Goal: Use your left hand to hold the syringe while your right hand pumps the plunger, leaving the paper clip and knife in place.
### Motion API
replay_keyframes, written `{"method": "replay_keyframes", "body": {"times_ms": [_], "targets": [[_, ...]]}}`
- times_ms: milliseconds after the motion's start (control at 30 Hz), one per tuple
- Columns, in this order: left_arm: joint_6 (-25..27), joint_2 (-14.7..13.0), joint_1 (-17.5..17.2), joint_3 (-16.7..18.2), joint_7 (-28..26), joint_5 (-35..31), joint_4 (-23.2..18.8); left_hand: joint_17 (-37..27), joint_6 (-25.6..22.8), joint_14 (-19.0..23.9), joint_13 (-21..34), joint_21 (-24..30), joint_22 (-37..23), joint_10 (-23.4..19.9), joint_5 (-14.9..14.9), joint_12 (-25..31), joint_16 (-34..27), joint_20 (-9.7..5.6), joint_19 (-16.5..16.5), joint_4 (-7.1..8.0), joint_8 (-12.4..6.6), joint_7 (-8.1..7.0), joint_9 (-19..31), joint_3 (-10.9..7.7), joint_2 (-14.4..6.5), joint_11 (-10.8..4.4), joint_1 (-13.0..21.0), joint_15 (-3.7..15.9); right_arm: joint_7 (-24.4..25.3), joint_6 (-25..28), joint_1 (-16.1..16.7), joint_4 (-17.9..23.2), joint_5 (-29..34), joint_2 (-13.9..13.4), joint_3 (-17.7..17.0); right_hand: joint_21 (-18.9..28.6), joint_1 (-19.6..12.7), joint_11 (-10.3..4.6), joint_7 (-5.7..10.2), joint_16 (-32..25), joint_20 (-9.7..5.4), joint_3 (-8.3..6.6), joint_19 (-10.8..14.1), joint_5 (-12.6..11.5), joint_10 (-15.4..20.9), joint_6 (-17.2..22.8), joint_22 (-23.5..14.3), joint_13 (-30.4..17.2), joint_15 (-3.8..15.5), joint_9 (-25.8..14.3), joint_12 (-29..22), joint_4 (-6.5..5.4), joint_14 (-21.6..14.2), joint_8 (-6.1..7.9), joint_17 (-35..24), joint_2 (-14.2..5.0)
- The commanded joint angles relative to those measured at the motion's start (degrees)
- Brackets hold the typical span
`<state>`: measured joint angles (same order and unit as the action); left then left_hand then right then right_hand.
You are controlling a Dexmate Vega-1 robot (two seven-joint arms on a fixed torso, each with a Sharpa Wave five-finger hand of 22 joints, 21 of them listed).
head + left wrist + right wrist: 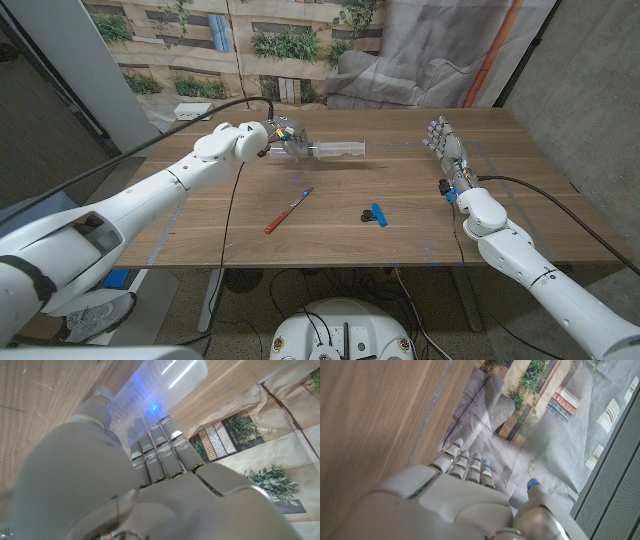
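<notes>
The syringe is clear plastic with printed scale marks, and the knife has a red handle and a silver blade. The paper clip is blue and black. Both hands, left and right, are grey against the brown wood-grain table.

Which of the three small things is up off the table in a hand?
The clear syringe, held by the left hand; the red-handled knife and blue paper clip lie on the wood.

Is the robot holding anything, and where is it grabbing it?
The left hand grips the syringe at one end of its barrel; the right hand holds nothing.
</notes>
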<state>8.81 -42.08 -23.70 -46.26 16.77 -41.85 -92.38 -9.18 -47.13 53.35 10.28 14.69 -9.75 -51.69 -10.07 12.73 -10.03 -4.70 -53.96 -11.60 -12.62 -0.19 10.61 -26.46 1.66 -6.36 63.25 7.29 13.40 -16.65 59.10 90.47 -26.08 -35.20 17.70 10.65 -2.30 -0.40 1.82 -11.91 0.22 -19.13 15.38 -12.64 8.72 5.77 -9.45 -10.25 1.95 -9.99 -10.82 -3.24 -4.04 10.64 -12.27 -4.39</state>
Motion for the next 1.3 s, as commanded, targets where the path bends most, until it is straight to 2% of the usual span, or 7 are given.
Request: {"method": "replay_keyframes", "body": {"times_ms": [33, 267, 433, 733, 833, 967, 1300], "targets": [[6.6, 0.4, -3.6, 2.2, -1.8, 1.9, -5.6, -0.3, -5.8, 0.8, 0.3, 0.3, -0.1, -3.0, -0.4, 0.3, -0.4, -4.47, -3.8, 2.54, 0.15, 1.38, 0.3, -3.13, -8.3, -2.24, -1.7, 5.11, 4.2, 2.3, 2.7, 4.8, 4.0, -2.5, -1.3, 0.2, 0.2, 0.01, -0.32, -0.2, -0.25, -0.52, 0.5, 0.0, 0.8, 0.9, -0.2, -0.3, -0.17, -0.2, -0.3, 0.03, -0.8, 0.39, 0.0, -0.33], [9.4, 0.1, -5.6, 2.8, -3.1, 2.5, -8.2, -0.3, -5.8, 1.1, 0.4, 0.3, -0.1, -3.2, -0.4, 0.2, -0.4, -4.52, -4.1, 2.43, 0.28, 1.33, 0.4, -3.40, -8.5, -2.38, -1.8, 5.19, 6.2, 3.8, 4.1, 7.6, 7.3, -3.9, -1.8, 0.2, 0.3, 0.09, -0.30, -0.2, -0.30, -0.50, 0.6, 0.0, 0.9, 0.9, -0.2, -0.3, -0.11, -0.2, -0.3, 0.05, -0.9, 0.37, 0.0, -0.26], [8.8, 0.4, -6.9, 3.6, -6.3, 4.2, -8.5, -0.3, -5.9, 1.5, 0.4, 0.3, -0.1, -3.6, -0.4, 0.2, -0.4, -4.54, -4.3, 2.39, 0.34, 1.19, 0.5, -3.63, -8.6, -2.51, -1.9, 5.24, 7.5, 4.1, 5.0, 9.0, 9.7, -4.4, -2.0, 0.2, 0.3, -0.10, -0.26, -0.3, -0.74, -0.48, 0.6, 0.0, 1.0, 0.8, -0.2, -0.3, 0.13, -0.2, -0.3, 0.04, -0.9, 0.32, 0.0, -0.22], [8.1, 1.7, -7.4, 3.3, -10.6, 4.6, -8.8, -0.3, -6.1, 1.9, 0.4, 0.3, -0.1, -4.2, -0.4, 0.2, -0.4, -4.53, -4.7, 2.31, 0.42, 1.10, 0.5, -3.93, -8.7, -2.92, -2.1, 5.18, 8.0, 4.5, 6.2, 11.3, 12.7, -5.7, -2.7, 0.2, 0.4, -0.10, -0.16, -0.3, -1.19, -0.55, 0.7, 0.0, 1.2, 0.7, -0.2, -0.3, 0.21, -0.2, -0.3, 0.03, -1.0, 0.24, 0.0, -0.30], [8.1, 1.9, -7.9, 3.5, -11.3, 5.4, -9.4, -0.3, -6.1, 2.1, 0.5, 0.3, -0.1, -4.5, -0.3, 0.3, -0.4, -4.47, -5.0, 2.27, 0.48, 1.01, 0.6, -4.17, -8.8, -3.42, -2.3, 5.27, 8.9, 4.9, 6.9, 12.3, 14.3, -6.2, -3.1, 0.3, 0.3, -0.21, -0.11, -0.3, -0.26, -0.64, 0.8, 0.0, 1.2, 0.7, -0.2, -0.3, -0.21, -0.2, -0.3, 0.04, -1.1, 0.21, 0.0, -0.38], [8.4, 2.1, -8.0, 3.2, -11.1, 5.5, -10.0, -0.3, -6.2, 2.3, 0.5, 0.3, -0.1, -4.8, -0.3, 0.2, -0.3, -4.53, -5.1, 2.24, 0.51, 0.99, 0.7, -4.34, -8.9, -3.48, -2.4, 5.27, 9.6, 4.6, 7.9, 13.0, 15.7, -6.5, -3.8, 0.3, 0.4, -0.31, -0.06, -0.3, -0.14, -0.62, 0.9, 0.0, 1.2, 0.7, -0.2, -0.3, -0.22, -0.2, -0.3, 0.03, -1.0, 0.20, 0.0, -0.34], [9.9, 4.1, -8.9, 2.7, -14.3, 5.2, -10.7, -0.3, -6.5, 2.7, 0.5, 0.3, -0.2, -5.2, -0.3, 0.2, -0.3, -4.60, -5.4, 2.14, 0.59, 0.93, 0.8, -4.72, -8.9, -3.43, -2.8, 5.25, 11.9, 5.9, 11.2, 15.9, 20.1, -8.0, -6.1, 0.3, 0.5, -0.22, -0.04, -0.3, -0.72, -0.54, 1.0, 0.1, 1.5, 0.7, -0.2, -0.3, 0.06, -0.2, -0.3, -0.02, -1.0, 0.21, 0.0, -0.24]]}}
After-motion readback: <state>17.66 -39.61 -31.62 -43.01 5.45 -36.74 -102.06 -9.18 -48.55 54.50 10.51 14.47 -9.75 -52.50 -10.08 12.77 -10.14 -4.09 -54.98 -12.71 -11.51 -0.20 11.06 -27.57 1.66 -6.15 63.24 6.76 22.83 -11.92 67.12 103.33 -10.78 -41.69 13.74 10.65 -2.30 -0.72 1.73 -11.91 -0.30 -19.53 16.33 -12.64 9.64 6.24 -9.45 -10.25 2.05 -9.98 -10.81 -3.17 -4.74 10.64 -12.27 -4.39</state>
